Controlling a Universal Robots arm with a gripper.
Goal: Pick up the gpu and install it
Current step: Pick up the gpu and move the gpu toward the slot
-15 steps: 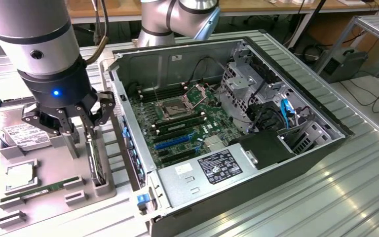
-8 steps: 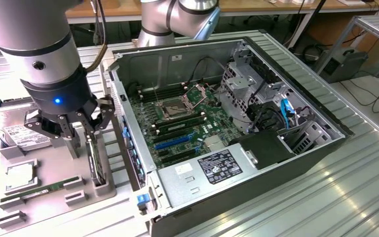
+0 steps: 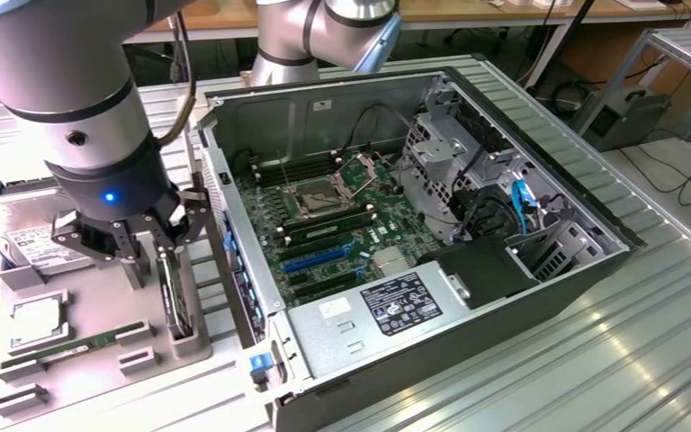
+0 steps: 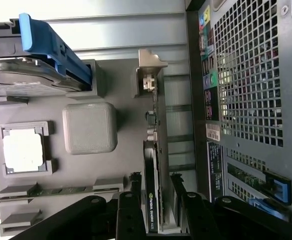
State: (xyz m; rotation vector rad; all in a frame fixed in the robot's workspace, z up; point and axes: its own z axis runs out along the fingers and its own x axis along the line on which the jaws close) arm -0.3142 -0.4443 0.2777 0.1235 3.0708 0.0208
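hard drive (image 3: 22,238): on the exterior view's far left, standing on edge in its pocket of the grey tray (image 3: 94,292), well apart from the arm
processor (image 3: 36,319), memory stick (image 3: 76,349): each sits in its own recess of the tray, untouched
gripper (image 3: 159,270): hangs over the tray's right edge, with its fingers (image 4: 132,205) apart, one on each face of the card and a gap showing on both sides, so nothing is clamped
gpu (image 3: 175,301): stands on its long edge in a tray slot, silvery bracket (image 4: 149,70) at one end; probably kept upright so the fingers can straddle it
step: a pre-grasp by the look of it, card not yet lifted
computer case (image 3: 538,270): on its side and open, motherboard (image 3: 334,225) facing up, presumably so cards can be pushed straight down
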